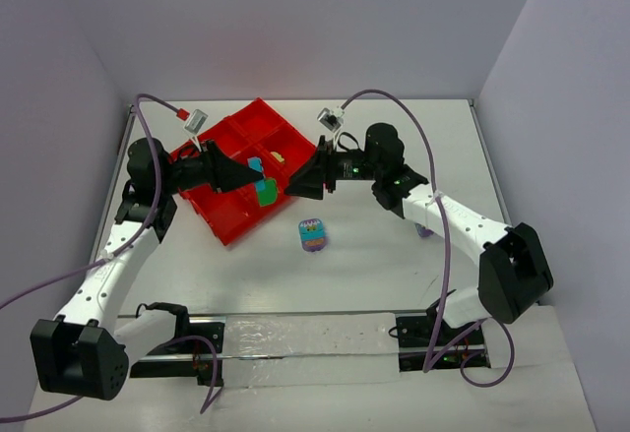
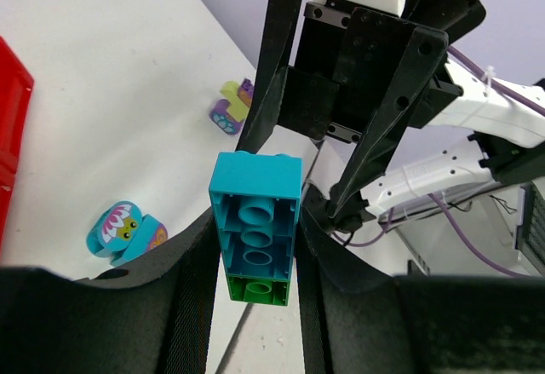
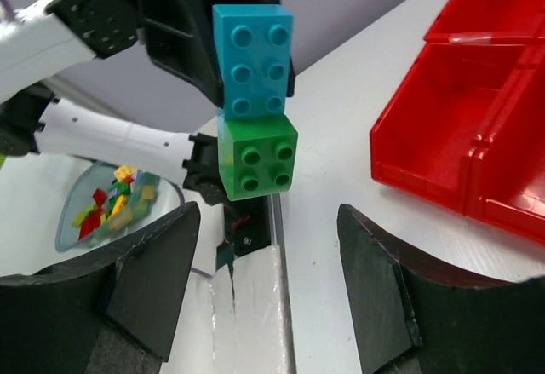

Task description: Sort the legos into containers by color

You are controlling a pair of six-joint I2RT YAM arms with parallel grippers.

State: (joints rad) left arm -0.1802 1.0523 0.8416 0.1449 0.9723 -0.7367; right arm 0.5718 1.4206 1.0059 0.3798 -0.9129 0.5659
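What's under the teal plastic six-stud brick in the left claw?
A green four-stud plastic brick, joined below the teal six-stud brick in the right wrist view. The left claw grips the pair; its fingers cover only the teal brick's sides.

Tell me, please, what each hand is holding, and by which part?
The left hand pinches the teal-and-green lego clump by its two long sides; the right hand is open and holds nothing.
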